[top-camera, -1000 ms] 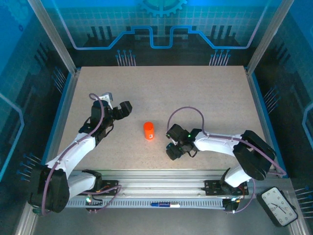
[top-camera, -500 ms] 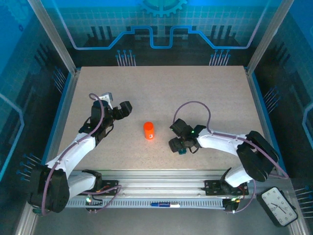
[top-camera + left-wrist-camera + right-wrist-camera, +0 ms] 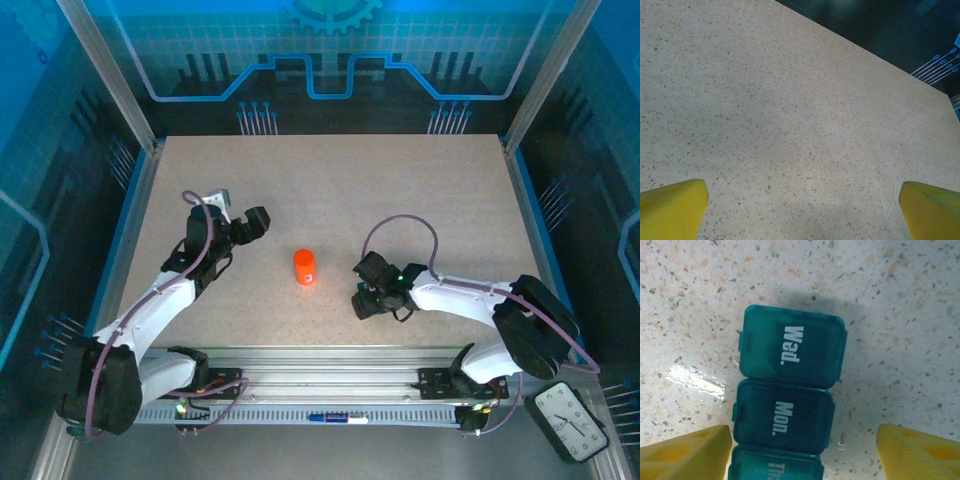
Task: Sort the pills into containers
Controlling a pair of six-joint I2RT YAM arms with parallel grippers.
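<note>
Right wrist view puts our right fingers (image 3: 685,452) open astride the teal pill organiser (image 3: 785,390), one nearly touching, so we could skew it when closing; our left fingers (image 3: 670,207) gape wide.

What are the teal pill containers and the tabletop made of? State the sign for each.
The containers: likely moulded plastic, translucent teal, smooth with a soft sheen; white day labels printed on the lids. The tabletop: seems speckled stone-look laminate or composite, glossy enough to reflect light.
</note>
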